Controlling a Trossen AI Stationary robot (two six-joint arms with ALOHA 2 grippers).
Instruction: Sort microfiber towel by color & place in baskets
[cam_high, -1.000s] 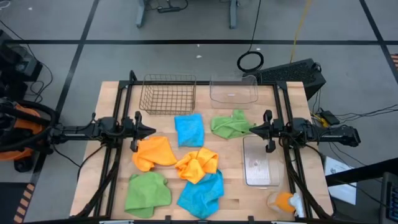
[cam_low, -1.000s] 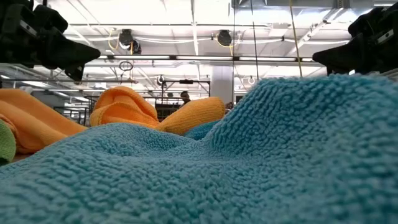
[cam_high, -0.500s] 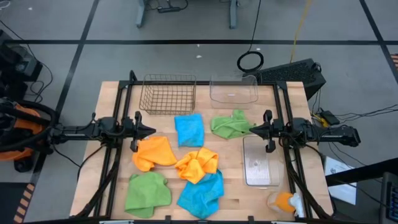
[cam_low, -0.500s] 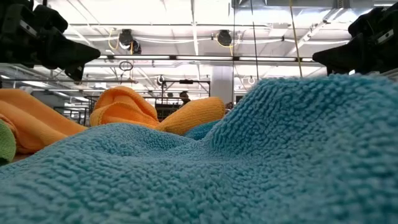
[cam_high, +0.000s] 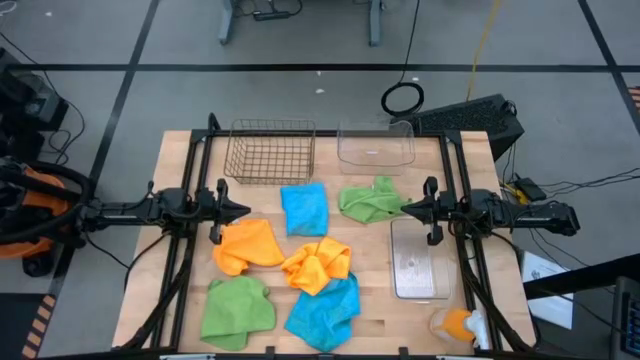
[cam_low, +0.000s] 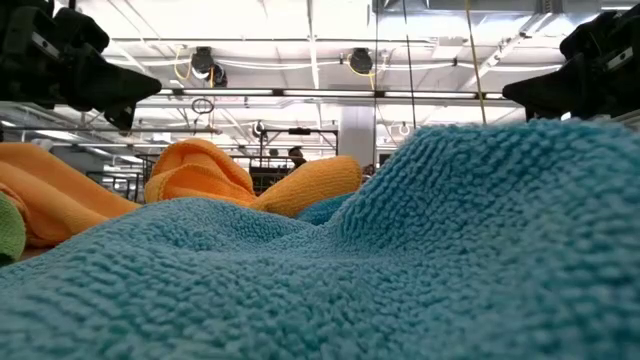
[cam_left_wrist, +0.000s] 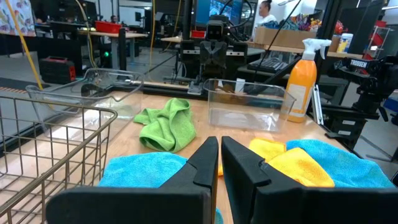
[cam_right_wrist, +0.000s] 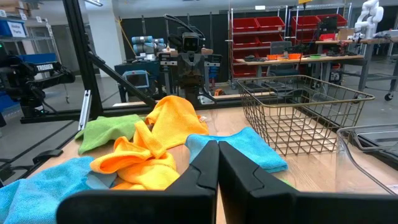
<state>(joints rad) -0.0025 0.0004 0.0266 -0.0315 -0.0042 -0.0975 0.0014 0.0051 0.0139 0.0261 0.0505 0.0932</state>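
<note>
Six towels lie loose mid-table (cam_high: 180, 150); the wire basket (cam_high: 270, 151) and two clear bins, one (cam_high: 376, 144) at the back and one (cam_high: 417, 260) at the right, stand empty around them, so sorting looks unstarted. The left hand (cam_high: 240, 209) and right hand (cam_high: 405, 208), fingers shut on nothing, hover at either side, seemingly parked clear of the pile.

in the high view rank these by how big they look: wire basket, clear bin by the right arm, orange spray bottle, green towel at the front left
1. wire basket
2. green towel at the front left, close behind the basket, so that order is unsure
3. clear bin by the right arm
4. orange spray bottle, clearly smallest
</note>
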